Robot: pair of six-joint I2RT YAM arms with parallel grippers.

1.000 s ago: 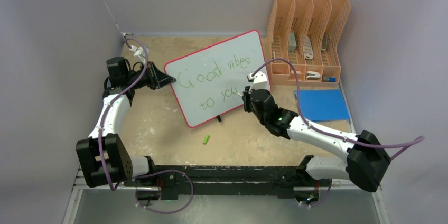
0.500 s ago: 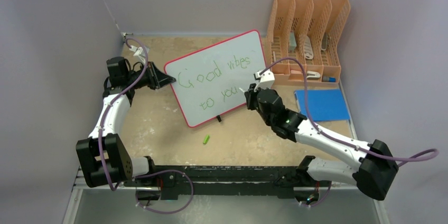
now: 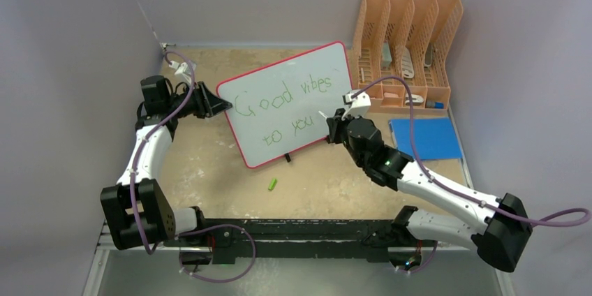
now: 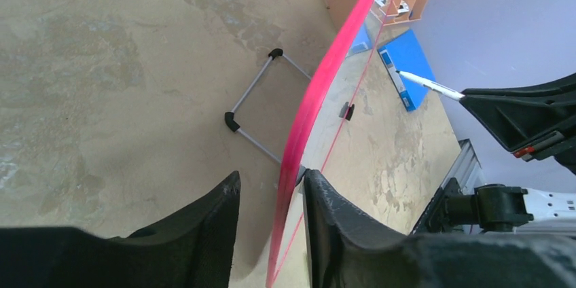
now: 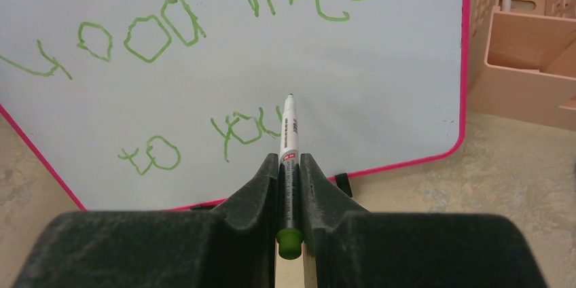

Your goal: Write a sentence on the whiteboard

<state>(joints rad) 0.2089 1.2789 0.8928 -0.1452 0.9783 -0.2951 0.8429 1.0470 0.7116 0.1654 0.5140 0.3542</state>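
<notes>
Whiteboard (image 3: 322, 64) stood propped at mid-table, leaning back on a wire stand (image 4: 257, 117), its face turned toward the right arm. Red rim all round.

Sentence (image 3: 269, 102) in green on the face, two lines: "Good vibes" above, "to you" below.

Left gripper (image 4: 270, 178) was at the board's left corner, fingers spread either side of the red rim. A gap showed between one finger and the rim; the other sat just beside it, contact unclear.

Right gripper (image 5: 290, 159) was pressed together on a marker (image 5: 290, 132), pinching the barrel, green butt end poking out behind the fingers. The tip pointed at the board just right of "you". From the left wrist view the tip looked clear of the face.

Small green piece (image 3: 272, 184) lay on the table (image 3: 202, 163) in front of the board, apart from both arms.

Blue rectangle (image 3: 427, 139) lay flat to the right. Orange rack (image 3: 408, 38) stood behind it, touching the board's right edge or nearly so.
</notes>
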